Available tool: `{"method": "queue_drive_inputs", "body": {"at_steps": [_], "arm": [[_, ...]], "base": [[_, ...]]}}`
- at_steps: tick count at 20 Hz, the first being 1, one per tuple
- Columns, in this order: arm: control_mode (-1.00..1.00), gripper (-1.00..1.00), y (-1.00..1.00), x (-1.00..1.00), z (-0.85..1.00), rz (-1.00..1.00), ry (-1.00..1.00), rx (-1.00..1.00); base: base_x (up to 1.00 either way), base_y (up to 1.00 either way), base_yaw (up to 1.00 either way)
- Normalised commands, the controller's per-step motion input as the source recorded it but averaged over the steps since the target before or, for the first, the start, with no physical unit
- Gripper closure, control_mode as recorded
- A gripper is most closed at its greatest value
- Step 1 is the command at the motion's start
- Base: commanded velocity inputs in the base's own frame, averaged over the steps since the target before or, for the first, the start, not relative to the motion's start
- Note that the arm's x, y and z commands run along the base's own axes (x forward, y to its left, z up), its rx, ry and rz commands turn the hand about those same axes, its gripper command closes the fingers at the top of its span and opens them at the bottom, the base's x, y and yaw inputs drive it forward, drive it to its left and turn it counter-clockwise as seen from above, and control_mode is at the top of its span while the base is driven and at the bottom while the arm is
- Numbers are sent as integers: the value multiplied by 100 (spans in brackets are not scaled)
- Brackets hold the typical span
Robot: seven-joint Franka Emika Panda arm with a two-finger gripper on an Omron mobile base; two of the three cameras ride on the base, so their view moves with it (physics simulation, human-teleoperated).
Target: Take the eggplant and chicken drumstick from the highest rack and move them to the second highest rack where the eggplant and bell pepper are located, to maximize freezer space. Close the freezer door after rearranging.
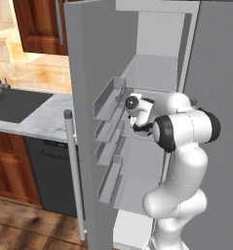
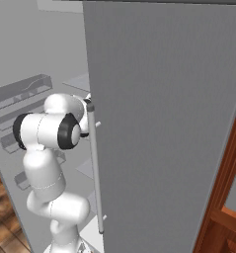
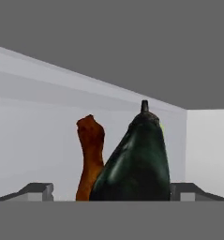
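In the hand view a dark, glossy eggplant stands close in front of me, stem up, on a pale freezer rack. Just behind it on the left is the orange-brown chicken drumstick, touching or nearly touching it. My gripper is open, with its fingertips wide apart on either side of the eggplant's base. A thin yellow-green sliver shows at the eggplant's right edge; I cannot tell whether it is the bell pepper. In the left base view my hand reaches into the open freezer at upper-rack height.
The freezer door is swung open to the left, with its shelf bins and long handle. The closed grey fridge door stands to my right. A sink and a dishwasher lie further left.
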Motion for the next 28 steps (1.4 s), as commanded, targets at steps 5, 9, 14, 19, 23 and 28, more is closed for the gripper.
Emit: {"method": "queue_drive_inputs", "body": {"at_steps": [5, 9, 14, 19, 23, 28], "arm": [[-100, -100, 1, -11, 11, 0, -14, 1], [-100, -100, 1, 0, 16, 0, -18, 0], [-100, -100, 8, -28, 4, 0, -1, 0], [-100, -100, 8, -58, 20, 0, 5, 4], [-100, -100, 10, -57, 48, 0, 5, 1], [-100, -100, 4, -54, 64, 0, 15, 3]], "base": [[0, 0, 0], [0, 0, 0], [0, 0, 0], [0, 0, 0], [0, 0, 0], [0, 0, 0]]}}
